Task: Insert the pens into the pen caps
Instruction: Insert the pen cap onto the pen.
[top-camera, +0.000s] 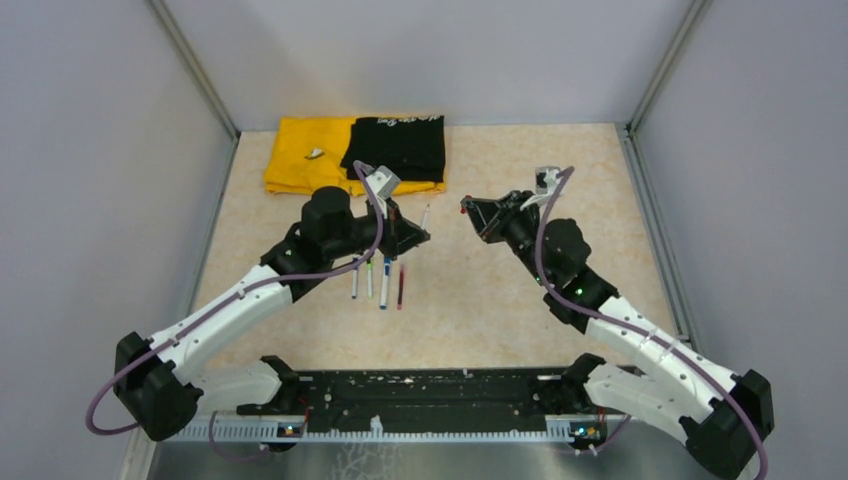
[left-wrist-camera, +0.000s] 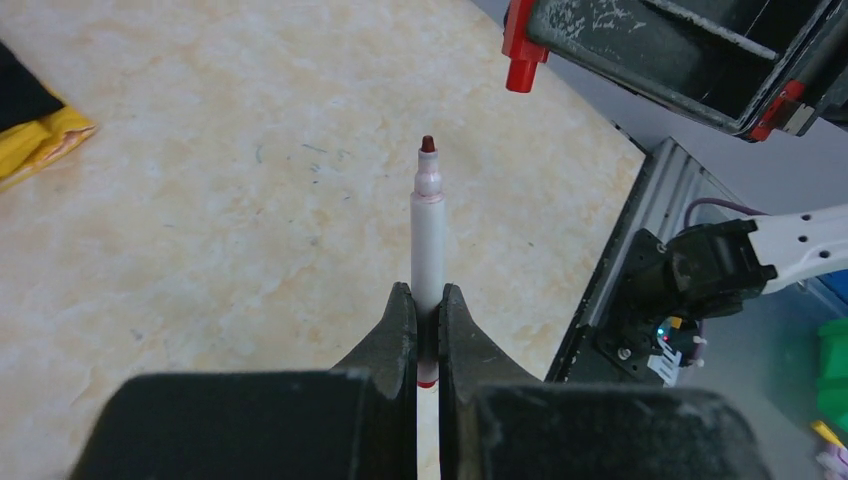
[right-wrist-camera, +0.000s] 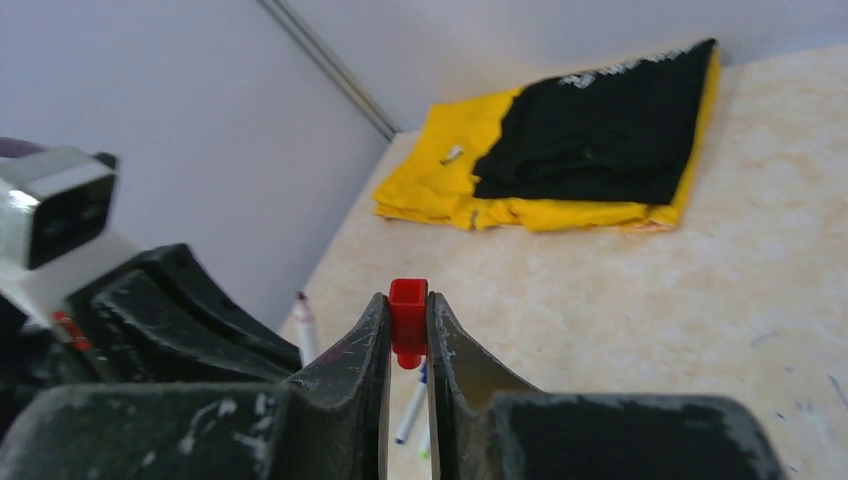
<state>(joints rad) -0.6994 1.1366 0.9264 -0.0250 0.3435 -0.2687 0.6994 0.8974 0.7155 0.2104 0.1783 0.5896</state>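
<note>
Two hands clenched: the left hand (left-wrist-camera: 427, 295) on a pen (left-wrist-camera: 428, 225), the right hand (right-wrist-camera: 408, 300) on a red cap (right-wrist-camera: 408, 312).
The pen's white barrel is gripped near its tail end, with the left hand's fingers pressed tight against it, so that the bare dark red tip is pointed straight out ahead of the fingertips. The red cap is pinched between the right hand's fingers, with its open mouth left showing just past the fingertips. The cap is held apart from the pen tip, ahead of the left hand and off to its right. Both are raised above the counter (top-camera: 480, 290). Four other pens (top-camera: 384, 288) are laid side by side on the counter beneath the left hand. A folded yellow cloth (right-wrist-camera: 480, 195) and a black cloth (right-wrist-camera: 600, 120) are seen far beyond the right hand's fingertips.
</note>
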